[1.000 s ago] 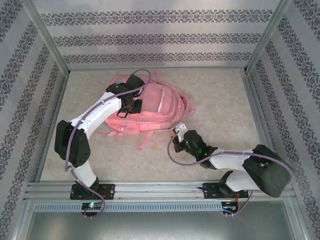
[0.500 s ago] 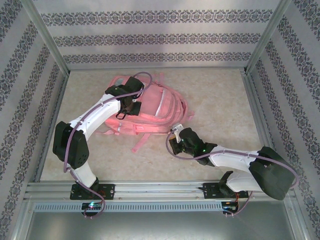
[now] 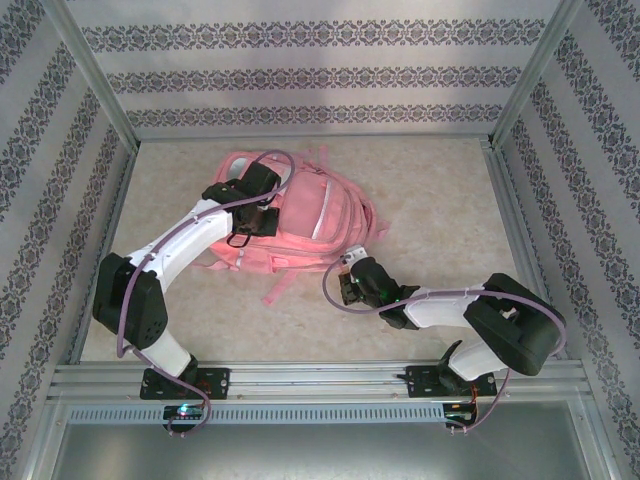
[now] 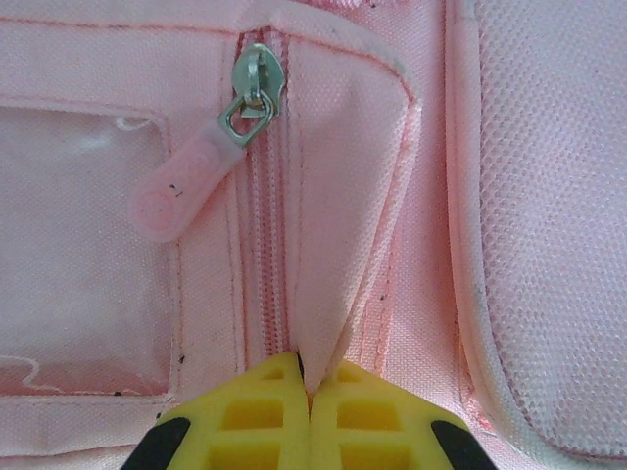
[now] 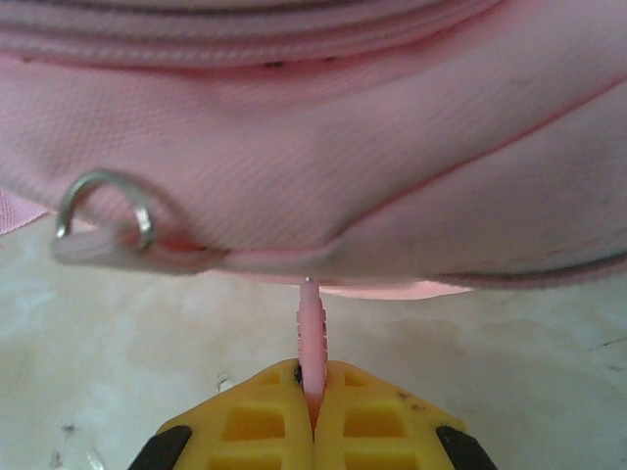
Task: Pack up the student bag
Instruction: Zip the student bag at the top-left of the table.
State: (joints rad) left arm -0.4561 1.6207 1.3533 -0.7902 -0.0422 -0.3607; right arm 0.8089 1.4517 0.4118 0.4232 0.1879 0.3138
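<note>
While both grippers pinch pink material, the student bag lies flat on the table.
Nearest, the right gripper is clamped on a thin pink tab at the bag's near edge, beside a metal ring; farther in, the left gripper nips a fabric fold beside a zip slider.

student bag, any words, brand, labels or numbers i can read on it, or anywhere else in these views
No text can be read anywhere.
student bag: no word or brand shows from above.
zipper pull: faint round embossed mark, too blurred to read.
clear window pocket: thin white marks at its edges, cut off, not legible.
patterned walls: ornament only, no letters.
</note>
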